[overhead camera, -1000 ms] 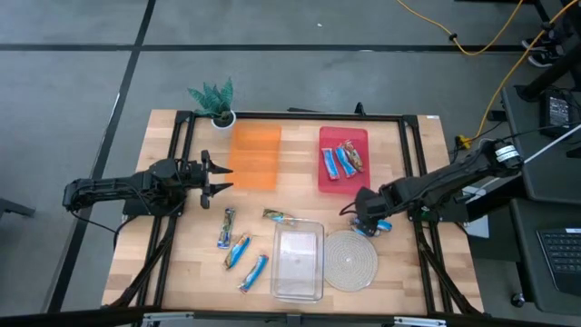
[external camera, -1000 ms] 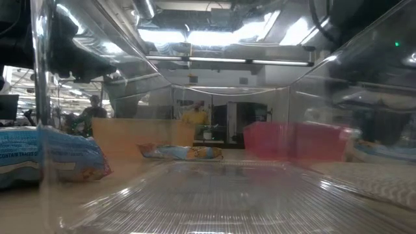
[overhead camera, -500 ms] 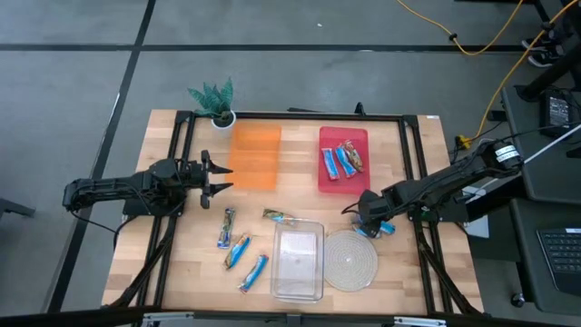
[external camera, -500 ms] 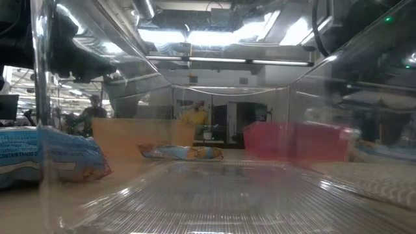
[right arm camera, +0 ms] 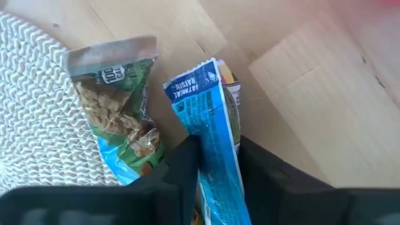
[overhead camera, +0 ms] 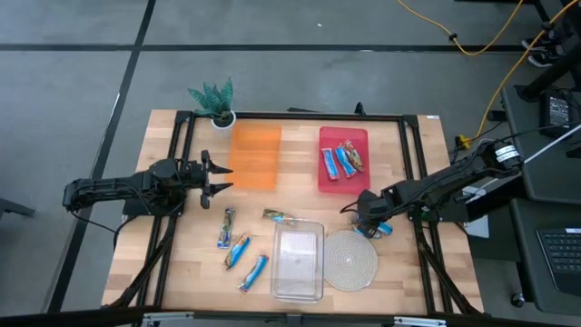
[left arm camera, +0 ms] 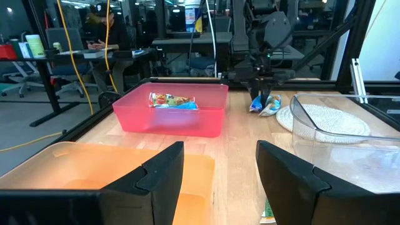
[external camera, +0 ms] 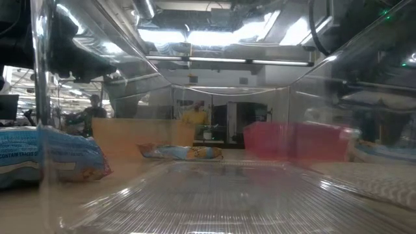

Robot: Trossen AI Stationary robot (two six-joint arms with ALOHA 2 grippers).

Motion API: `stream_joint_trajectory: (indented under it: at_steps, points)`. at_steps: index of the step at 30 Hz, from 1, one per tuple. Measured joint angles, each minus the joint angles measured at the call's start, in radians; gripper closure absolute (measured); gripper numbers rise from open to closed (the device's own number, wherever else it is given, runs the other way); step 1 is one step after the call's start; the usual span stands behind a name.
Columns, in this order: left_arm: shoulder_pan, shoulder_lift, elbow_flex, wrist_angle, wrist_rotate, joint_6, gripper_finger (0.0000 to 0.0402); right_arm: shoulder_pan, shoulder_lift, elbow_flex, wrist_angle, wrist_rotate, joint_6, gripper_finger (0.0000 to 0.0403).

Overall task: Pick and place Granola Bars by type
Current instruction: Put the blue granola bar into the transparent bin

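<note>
Granola Bars lie in three groups on your wooden table (overhead camera: pixel 182 259). Group one: three bars rest inside the red tray (overhead camera: pixel 342 160), among them two blue ones (overhead camera: pixel 333 163) and a brown one (overhead camera: pixel 351 154). Group two: four bars lie loose on the bare wood to the left of the clear tray (overhead camera: pixel 299 262), namely a dark bar (overhead camera: pixel 226 227), two blue bars (overhead camera: pixel 238 250) (overhead camera: pixel 254 272) set on a slant, and a tan-and-blue bar (overhead camera: pixel 279 216) just beyond the clear tray's far edge. Group three: at the rim of the round woven mat (overhead camera: pixel 351 260), your right gripper (right arm camera: pixel 215 164) has its two fingers pressed against the sides of a blue oatmeal-raisin bar (right arm camera: pixel 209 119), pinching it while it lies on the wood. Just beside it, a green-and-blue bar (right arm camera: pixel 119 112) rests partly on the mat.

Your left gripper (overhead camera: pixel 218 176) hangs at the near-left edge of the orange tray (overhead camera: pixel 253 156), fingers spread apart with nothing between them. The left wrist view confirms the gap, looking across the orange tray toward the red tray and the far right gripper.

A small potted plant (overhead camera: pixel 215 98) stands at the far-left corner of the table.
</note>
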Motion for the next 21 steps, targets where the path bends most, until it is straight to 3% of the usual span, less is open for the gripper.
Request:
stream_joint_trajectory:
  at_steps: [8,16,21]
  points:
    - [0.0,0.0,0.0,0.0,0.0,0.0,0.0208,0.0,0.0,0.042,-0.036,-0.002,0.0,0.0305]
    - [0.0,0.0,0.0,0.0,0.0,0.0,0.0208,0.032,0.0,0.219,-0.165,0.036,-0.05,0.0305]
    - [0.0,0.0,0.0,0.0,0.0,0.0,0.0208,0.071,0.0,0.34,-0.252,0.113,-0.053,0.0305]
